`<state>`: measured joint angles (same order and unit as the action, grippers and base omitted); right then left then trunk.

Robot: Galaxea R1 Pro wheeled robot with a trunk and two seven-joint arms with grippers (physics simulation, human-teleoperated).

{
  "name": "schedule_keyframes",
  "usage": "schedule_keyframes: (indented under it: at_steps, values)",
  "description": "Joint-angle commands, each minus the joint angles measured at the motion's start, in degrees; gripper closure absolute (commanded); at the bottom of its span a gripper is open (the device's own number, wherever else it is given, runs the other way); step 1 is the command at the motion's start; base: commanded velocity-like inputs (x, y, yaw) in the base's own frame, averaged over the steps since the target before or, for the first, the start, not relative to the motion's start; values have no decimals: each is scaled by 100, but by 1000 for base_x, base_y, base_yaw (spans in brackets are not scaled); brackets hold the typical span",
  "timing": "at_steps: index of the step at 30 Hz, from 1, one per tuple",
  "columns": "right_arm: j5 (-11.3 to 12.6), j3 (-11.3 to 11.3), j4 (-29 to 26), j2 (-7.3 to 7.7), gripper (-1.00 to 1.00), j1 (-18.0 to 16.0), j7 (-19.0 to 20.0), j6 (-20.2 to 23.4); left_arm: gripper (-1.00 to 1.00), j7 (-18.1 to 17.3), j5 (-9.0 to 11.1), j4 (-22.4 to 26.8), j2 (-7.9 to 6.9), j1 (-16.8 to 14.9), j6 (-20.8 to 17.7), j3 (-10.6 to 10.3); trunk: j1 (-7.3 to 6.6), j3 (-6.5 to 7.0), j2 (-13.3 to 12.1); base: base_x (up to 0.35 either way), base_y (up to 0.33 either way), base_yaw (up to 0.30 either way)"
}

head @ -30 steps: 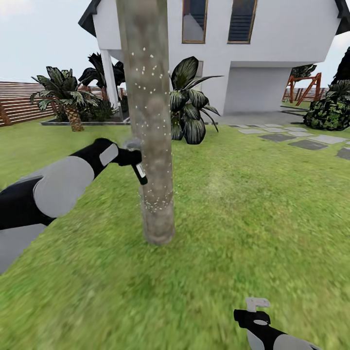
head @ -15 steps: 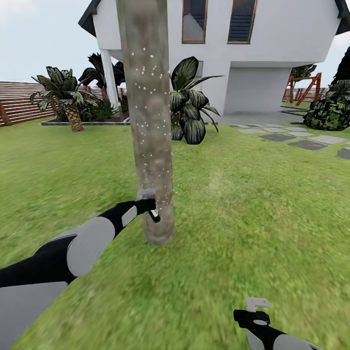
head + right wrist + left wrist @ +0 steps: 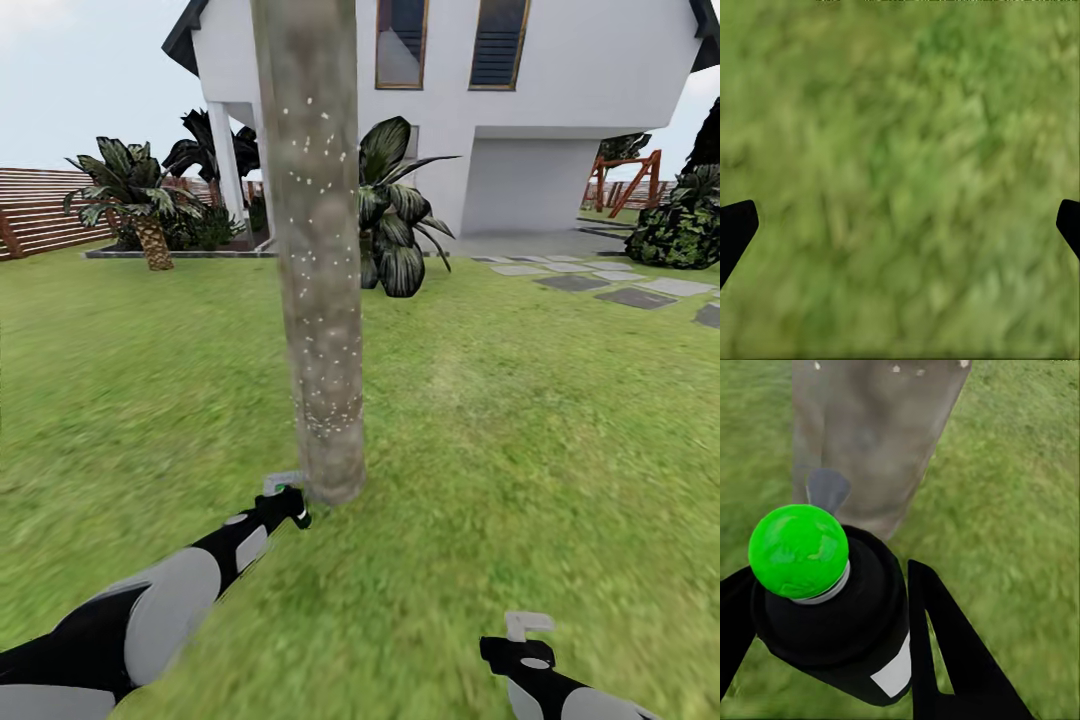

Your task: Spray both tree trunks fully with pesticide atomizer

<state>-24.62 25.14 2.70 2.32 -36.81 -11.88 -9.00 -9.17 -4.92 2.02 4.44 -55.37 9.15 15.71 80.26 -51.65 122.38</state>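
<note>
Head view: left gripper point(image 3: 287, 497) now low at the foot of the tree trunk point(image 3: 318, 250), just near-left of its base, clamped on the pesticide atomizer point(image 3: 283, 489), green cap uppermost. A second back, held at mid-trunk height; half a second back, at the lower trunk; so a steady sweep downward along the left face. White pesticide specks point(image 3: 325, 345) scattered up the trunk and thickest in a band above the base, with the lowest stretch bare and grey. Likely meaning: this pass reaching the last uncovered part of this trunk, with the second tree not begun. Right gripper point(image 3: 527, 628) low at the near right over the grass point(image 3: 540, 440), well apart from the trunk, unmoved across the three pictures.

Left wrist view: atomizer point(image 3: 832, 619) gripped between the black fingers point(image 3: 945, 645), green cap toward the camera, white label patch on its side, grey nozzle aimed at the trunk base point(image 3: 870, 442) close ahead. A few white specks at the trunk's upper edge.

Right wrist view: grass point(image 3: 900, 180) between two widely spread black fingertips point(image 3: 735, 229); nothing held.
</note>
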Motion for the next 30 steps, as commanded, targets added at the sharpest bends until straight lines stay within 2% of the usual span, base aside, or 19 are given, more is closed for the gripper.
schedule_keyframes:
  at_steps: [1,3,8,20,24,26,28,30]
  values:
    - [-56,49,28,5,-100,-10,-34,-40,100,-15,-53,-2,-29,0,19,46,0,-5,2,81,315,0]
    - [-57,50,28,5,-100,-10,-34,-37,100,-14,-50,0,-165,5,17,46,0,-5,2,102,326,0]
    - [-54,51,35,-2,-100,-10,-34,-33,100,-14,-53,0,-287,8,9,46,0,-5,2,70,336,0]
    - [-52,53,37,-18,-100,-10,-34,-32,100,-33,-55,7,-303,8,7,42,0,-5,2,116,348,0]
    - [-52,53,37,-24,-100,-10,-34,-32,100,-301,-67,8,-303,8,14,39,0,-5,2,115,350,-32]
    - [-52,53,37,-27,-100,-10,-34,-32,100,-595,-196,9,-303,8,14,34,0,-5,2,95,350,-193]
    - [-52,53,37,-29,-100,-10,-34,-32,100,-741,-443,9,-303,8,7,31,0,-5,2,89,350,-252]
    - [-52,53,37,-29,-100,-10,-34,-32,100,-845,-847,9,-303,8,-14,30,0,-5,2,87,350,-278]
